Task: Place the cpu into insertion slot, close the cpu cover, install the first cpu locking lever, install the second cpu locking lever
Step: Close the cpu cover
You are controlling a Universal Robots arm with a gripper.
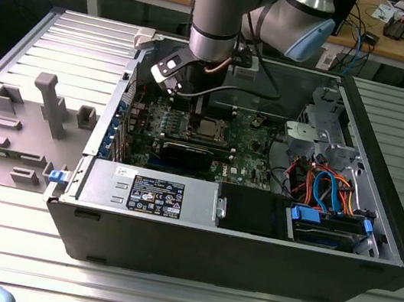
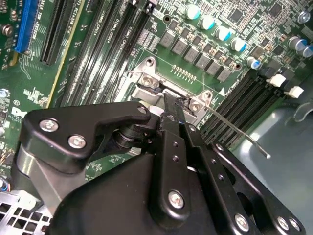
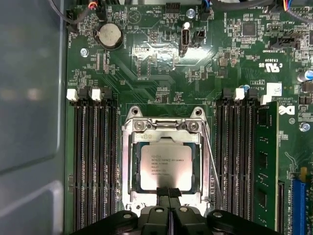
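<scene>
Cpu [image 3: 168,166] seated in insertion slot [image 3: 136,169], mid circuit board [image 3: 161,73]; cpu cover [image 3: 166,128] apparently down. Gripper [image 3: 168,192] pressed together at cover's edge. Press squarely, avoiding free locking lever [image 3: 211,166].

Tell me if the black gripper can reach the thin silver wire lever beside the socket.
Probably yes: the black gripper is at the square metal socket's edge, and the thin silver wire lever lies uncovered just beside it.

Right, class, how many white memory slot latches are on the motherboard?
6 white latches: four by the grey case wall, two by the green memory module. More may be hidden.
</scene>
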